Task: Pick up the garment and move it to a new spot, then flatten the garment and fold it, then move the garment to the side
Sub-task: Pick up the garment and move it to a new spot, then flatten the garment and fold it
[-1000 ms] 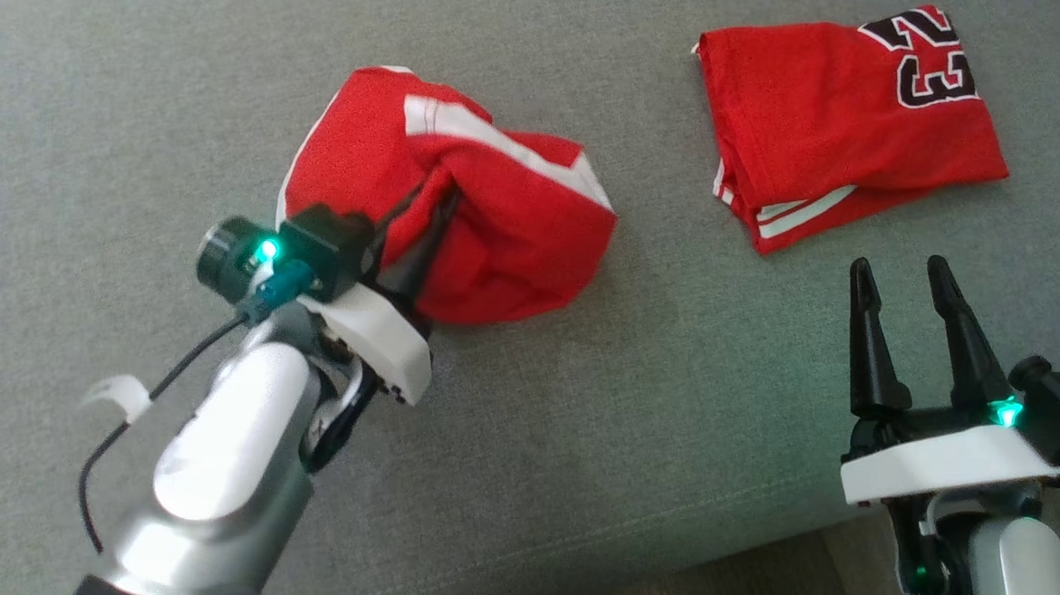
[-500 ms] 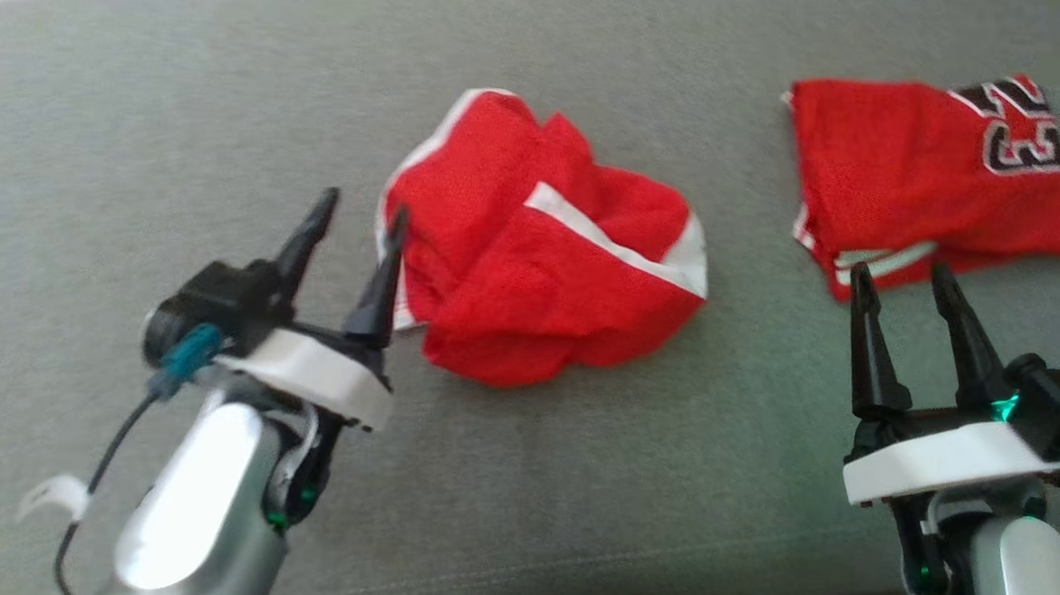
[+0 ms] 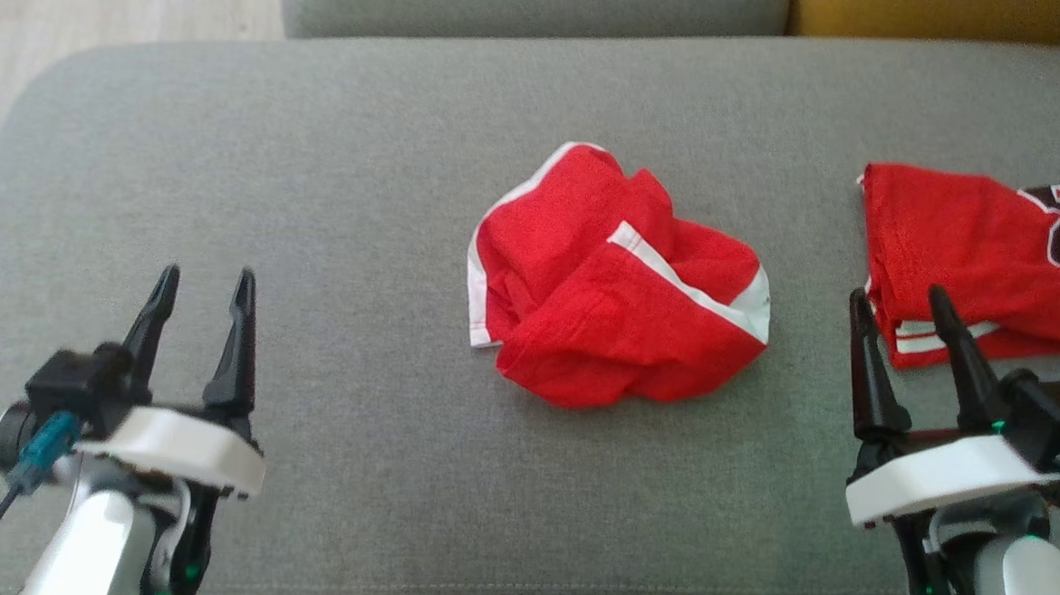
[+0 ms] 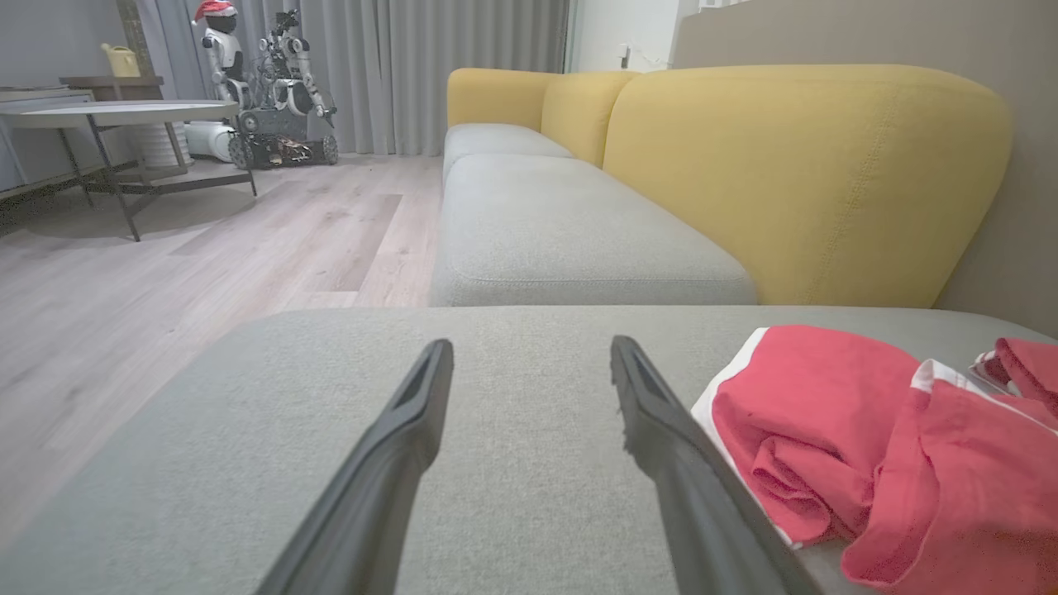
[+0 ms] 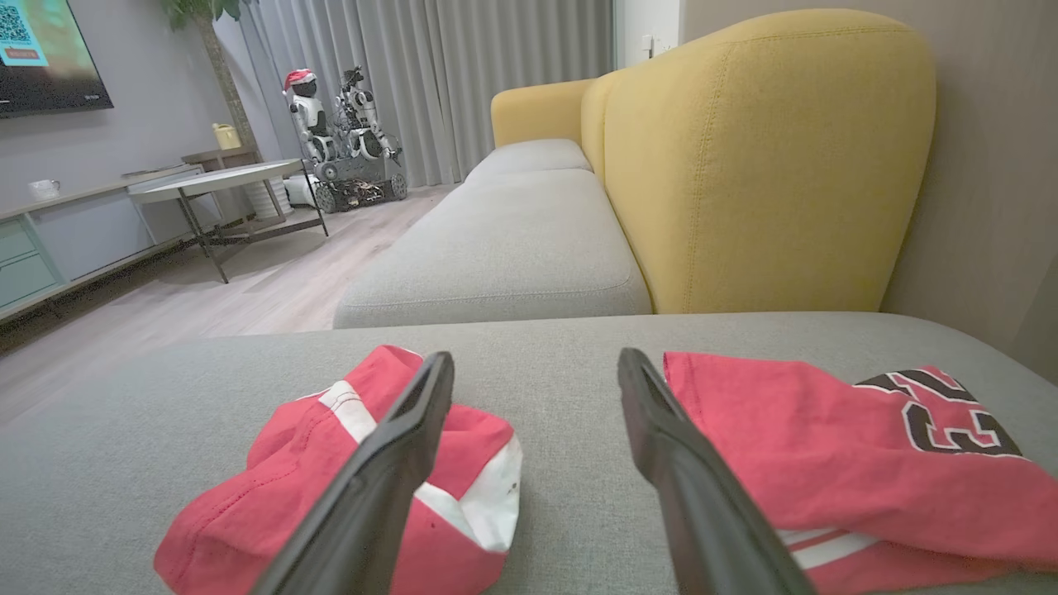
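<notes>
We find left end effector [image 3: 206,273] poised above grey sofa cushion [image 3: 365,162], fingers spread wide, gripping nothing. To its right and slightly ahead, well apart, crumpled red garment [image 3: 621,284] lies on cushion, between our two end effectors. We note right end effector [image 3: 897,295] likewise splayed, empty; folded red jersey [image 3: 978,239] with black numerals just ahead of its fingertips. Beyond, yellow backrest [image 4: 793,165].

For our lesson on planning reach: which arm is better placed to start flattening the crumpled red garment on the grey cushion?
Probably the right: the right pincer, open, sits closer to the crumpled garment than the left pincer, also open but farther off across the cushion.
</notes>
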`<state>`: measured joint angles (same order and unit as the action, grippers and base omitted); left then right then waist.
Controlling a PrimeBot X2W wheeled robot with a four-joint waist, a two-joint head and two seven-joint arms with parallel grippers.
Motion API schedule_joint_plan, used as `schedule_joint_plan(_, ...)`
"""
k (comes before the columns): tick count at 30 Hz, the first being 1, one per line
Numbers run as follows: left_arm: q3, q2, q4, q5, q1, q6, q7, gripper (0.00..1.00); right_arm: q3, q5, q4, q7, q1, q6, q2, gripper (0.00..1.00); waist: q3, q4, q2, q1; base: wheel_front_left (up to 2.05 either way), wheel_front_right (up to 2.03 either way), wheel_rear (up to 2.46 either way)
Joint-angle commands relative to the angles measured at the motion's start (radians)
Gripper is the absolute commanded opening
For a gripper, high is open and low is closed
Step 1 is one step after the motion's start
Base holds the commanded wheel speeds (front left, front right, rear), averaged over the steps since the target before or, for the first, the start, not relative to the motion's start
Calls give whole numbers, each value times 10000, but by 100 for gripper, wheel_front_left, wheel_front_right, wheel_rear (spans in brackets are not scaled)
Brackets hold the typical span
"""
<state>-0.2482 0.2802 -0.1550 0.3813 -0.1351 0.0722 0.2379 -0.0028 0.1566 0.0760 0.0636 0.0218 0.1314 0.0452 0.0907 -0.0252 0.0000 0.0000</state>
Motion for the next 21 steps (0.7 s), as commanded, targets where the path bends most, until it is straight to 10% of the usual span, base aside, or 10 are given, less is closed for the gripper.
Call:
schedule_joint_plan(1, 434, 339, 451, 20, -232, 75, -29, 100, 204, -53, 364, 83, 144, -7, 51, 100, -201, 123, 0, 0, 0, 0, 0)
schedule_joint_plan(21, 186, 895, 2029, -68, 1387, 479, -985, 100, 165, -29, 442, 406, -610, -7, 51, 100, -1080, 225, 0, 0, 0, 0, 0)
